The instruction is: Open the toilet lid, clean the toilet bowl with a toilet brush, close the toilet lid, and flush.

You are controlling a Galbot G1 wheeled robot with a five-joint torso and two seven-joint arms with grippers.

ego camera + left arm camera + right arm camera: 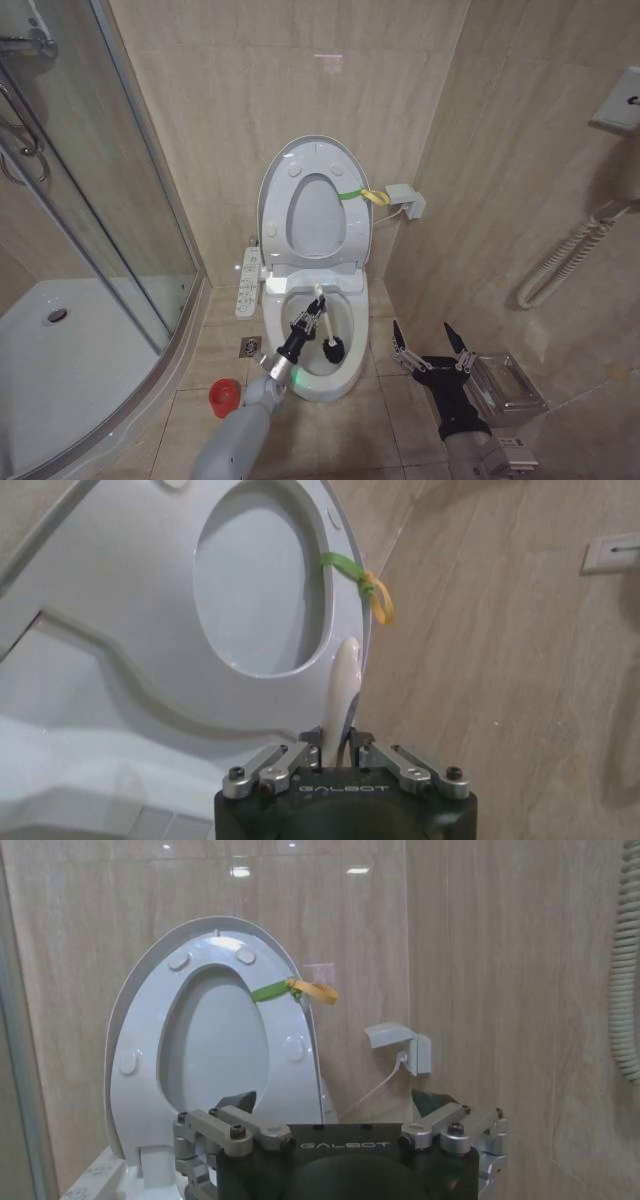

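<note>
Inside the toilet bowl (345, 372), the left hand (312, 320) grips the toilet brush (325, 330); the right hand (432, 345) hovers beside it, fingers spread.

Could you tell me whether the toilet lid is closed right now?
No, the lid stands upright against the wall while the left gripper holds the brush in the bowl.

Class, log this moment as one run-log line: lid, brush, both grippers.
toilet lid: raised | toilet brush: head in toilet bowl | left gripper: shut on brush handle | right gripper: open, idle beside bowl
</note>
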